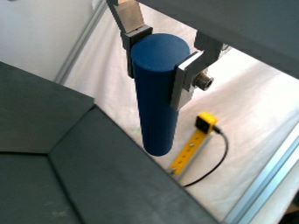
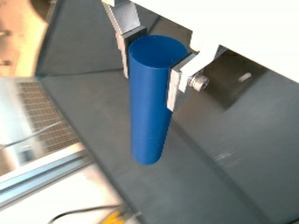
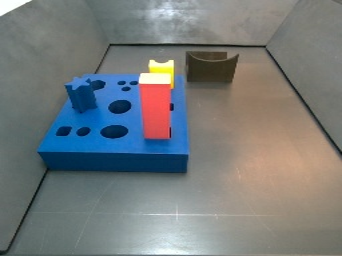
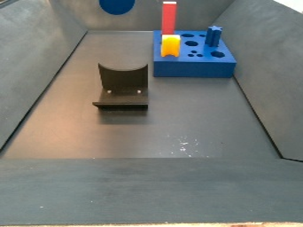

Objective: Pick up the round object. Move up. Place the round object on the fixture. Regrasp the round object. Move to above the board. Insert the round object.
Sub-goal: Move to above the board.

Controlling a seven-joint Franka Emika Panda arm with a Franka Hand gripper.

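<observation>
The round object (image 1: 156,96), a long smooth blue cylinder, hangs upright in both wrist views (image 2: 151,101). My gripper (image 1: 160,70) is shut on its upper end, one silver finger on each side (image 2: 152,74). It is held high above the floor. In a side view only the rod's blue round end (image 4: 116,4) shows at the upper edge; the gripper is out of sight there. The dark fixture (image 3: 211,65) with its U-shaped notch stands bare on the floor (image 4: 122,86). The blue board (image 3: 114,160) with holes lies beside it (image 4: 196,71).
On the board stand a tall red block (image 3: 158,108), a yellow block (image 3: 159,73) and a short blue notched peg (image 3: 83,92). Grey walls enclose the floor. A yellow item on a black cable (image 1: 198,140) lies on white sheeting outside the wall.
</observation>
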